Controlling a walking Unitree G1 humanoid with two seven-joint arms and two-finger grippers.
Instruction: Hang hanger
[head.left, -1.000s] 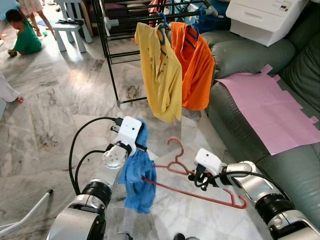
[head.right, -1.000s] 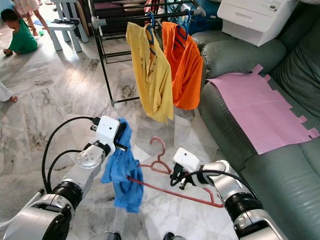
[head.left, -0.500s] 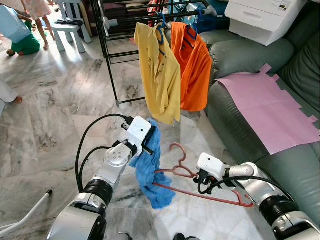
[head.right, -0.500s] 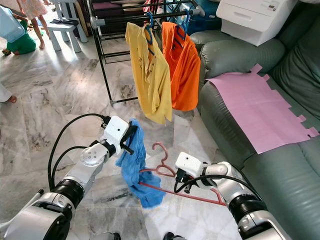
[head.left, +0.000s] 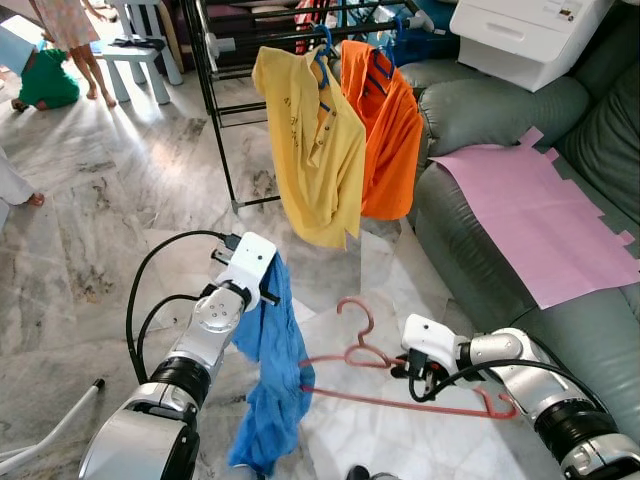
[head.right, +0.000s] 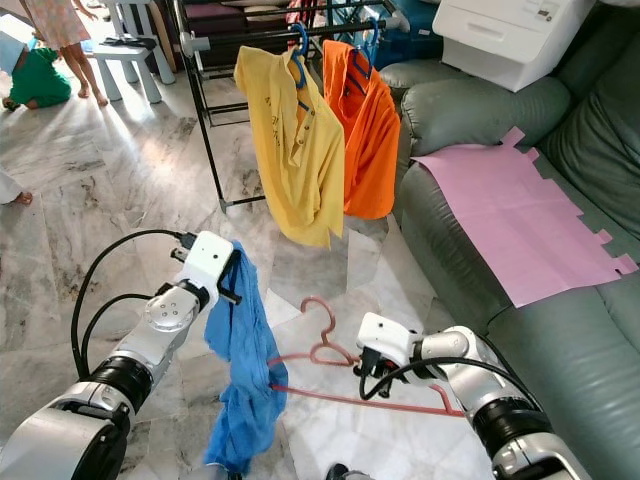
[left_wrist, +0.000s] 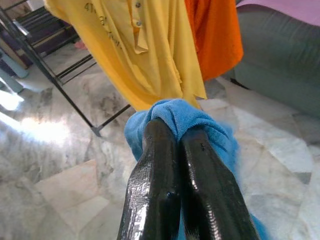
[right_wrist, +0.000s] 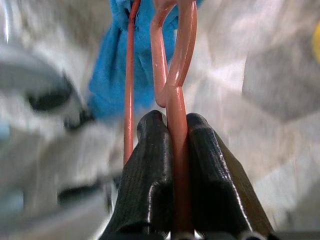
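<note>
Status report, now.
Left gripper shut on blue garment. Right gripper shut on pink hanger. Rack ahead holds yellow and orange shirts.

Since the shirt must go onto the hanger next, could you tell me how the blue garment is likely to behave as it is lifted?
The blue garment will probably stay floppy: it hangs in loose folds from the left claw, which pinches only a bunch of it. It looks light, sagging straight down. It may snag on the red hanger, held by the right claw, whose arm passes into it.
</note>
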